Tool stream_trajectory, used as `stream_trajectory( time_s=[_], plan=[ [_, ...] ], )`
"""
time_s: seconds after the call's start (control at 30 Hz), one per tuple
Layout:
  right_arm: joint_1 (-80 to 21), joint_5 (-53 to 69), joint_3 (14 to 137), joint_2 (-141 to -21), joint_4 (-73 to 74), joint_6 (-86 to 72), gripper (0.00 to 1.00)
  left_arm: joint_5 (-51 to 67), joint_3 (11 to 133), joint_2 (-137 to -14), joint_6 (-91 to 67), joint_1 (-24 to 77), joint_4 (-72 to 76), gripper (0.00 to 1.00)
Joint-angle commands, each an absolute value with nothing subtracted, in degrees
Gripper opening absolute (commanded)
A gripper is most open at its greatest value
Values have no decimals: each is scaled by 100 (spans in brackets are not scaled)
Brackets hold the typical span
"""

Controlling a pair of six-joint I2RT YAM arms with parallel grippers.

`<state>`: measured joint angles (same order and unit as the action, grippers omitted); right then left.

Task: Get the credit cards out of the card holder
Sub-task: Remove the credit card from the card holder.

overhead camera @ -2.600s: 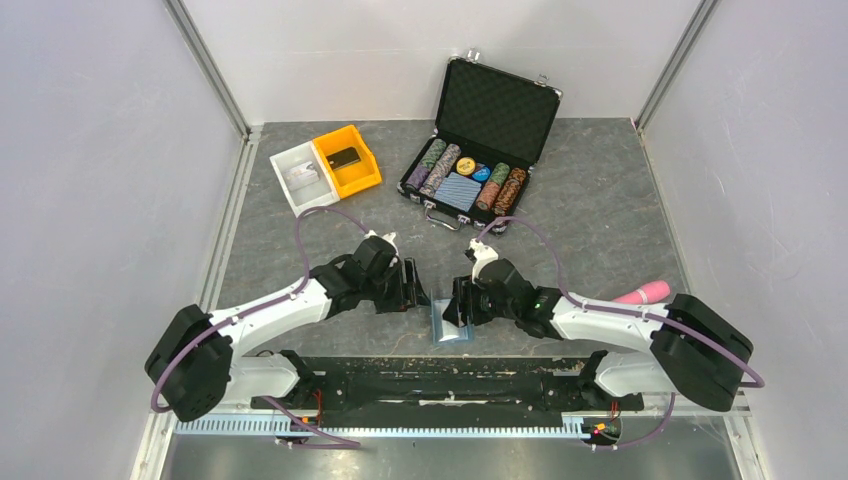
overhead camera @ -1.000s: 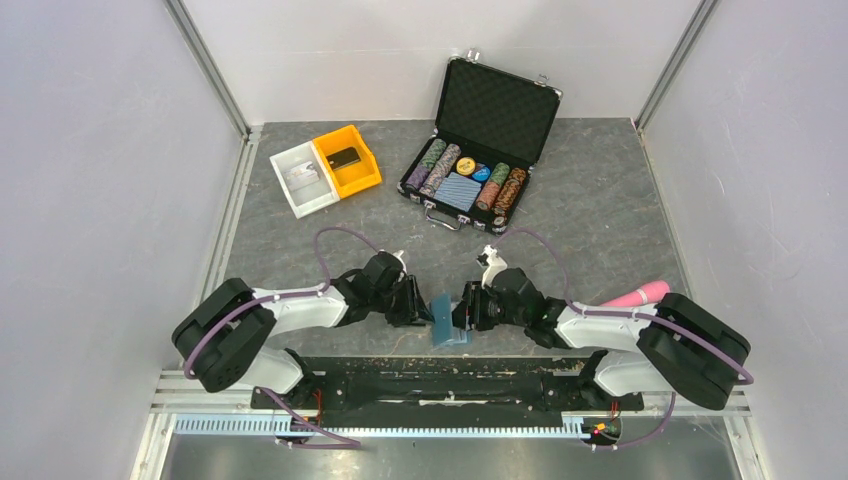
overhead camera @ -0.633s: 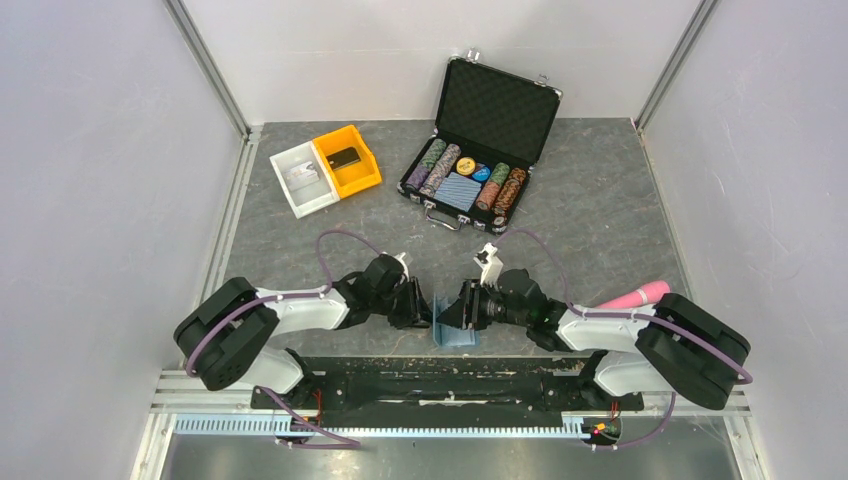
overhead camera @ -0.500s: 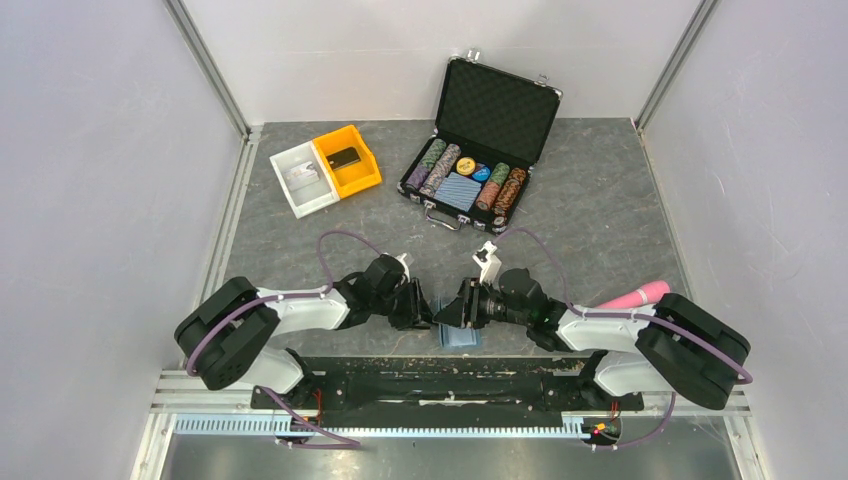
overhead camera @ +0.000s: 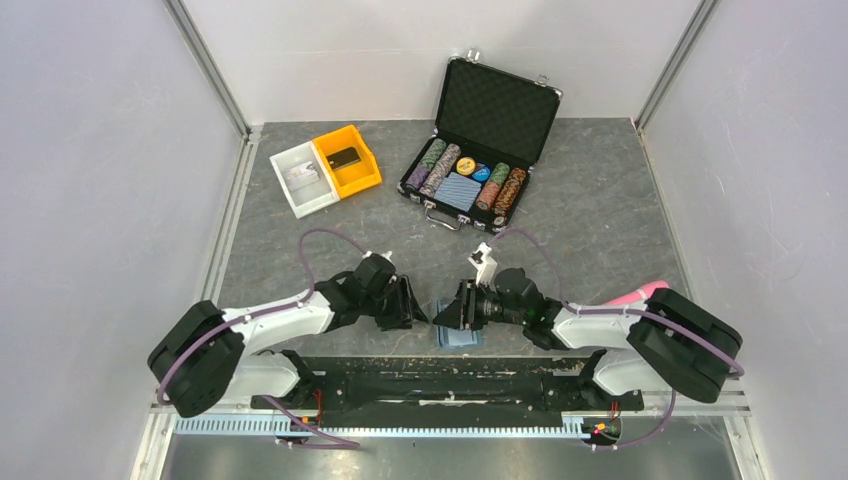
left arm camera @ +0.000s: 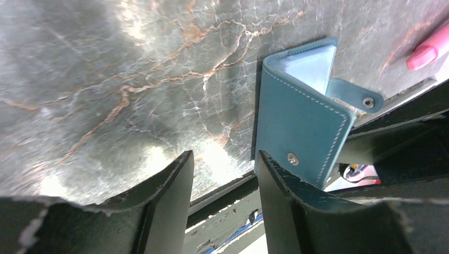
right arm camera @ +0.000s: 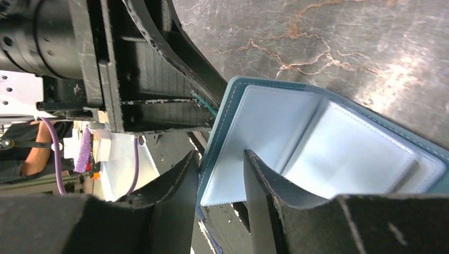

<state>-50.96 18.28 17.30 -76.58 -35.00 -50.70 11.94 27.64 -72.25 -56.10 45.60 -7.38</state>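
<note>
The card holder (overhead camera: pixel 460 337) is a light-blue bifold wallet at the table's near edge, between my two grippers. In the left wrist view its teal outside (left arm camera: pixel 299 121) stands half open, with a snap strap hanging off. My left gripper (left arm camera: pixel 225 159) is open and empty just left of it, one finger beside its lower corner; from above, the left gripper (overhead camera: pixel 418 312) shows at the same spot. In the right wrist view the pale inner pockets (right arm camera: pixel 328 153) face me. My right gripper (right arm camera: pixel 221 159) is open with the near panel's edge between its jaws. No black credit cards show.
A pink object (overhead camera: pixel 640 292) lies right of the wallet. An open black poker-chip case (overhead camera: pixel 480 150) stands at the back. A yellow bin (overhead camera: pixel 362 183) holding a dark flat thing and a white bin (overhead camera: pixel 285 183) sit back left. The black frame rail (overhead camera: pixel 440 375) runs below the table edge.
The wallet is still upright between both grippers, half open at the table edge. My left gripper has drawn back a little to the left, off the wallet.
</note>
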Motion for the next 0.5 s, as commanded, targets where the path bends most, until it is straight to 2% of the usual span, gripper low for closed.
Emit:
stream_trajectory(
  time_s=[0.0, 0.1, 0.23, 0.47],
  plan=[
    [-5232, 1817, 2175, -7983, -3371, -4775, 37, 870, 3033, -6781, -5390, 4342, -1459, 56],
    [-5332, 1823, 2308, -8149, -3366, -4735, 38, 952, 3052, -6536, -5362, 4177, -1558, 56],
    [-5422, 1718, 2424, -8227, -3181, -4627, 46, 1060, 3049, -6247, -5336, 4021, -1619, 59],
    [-5440, 1367, 2442, -8022, -2721, -4400, 41, 1507, 3148, -6215, -5218, 3973, -1332, 66]
  ],
)
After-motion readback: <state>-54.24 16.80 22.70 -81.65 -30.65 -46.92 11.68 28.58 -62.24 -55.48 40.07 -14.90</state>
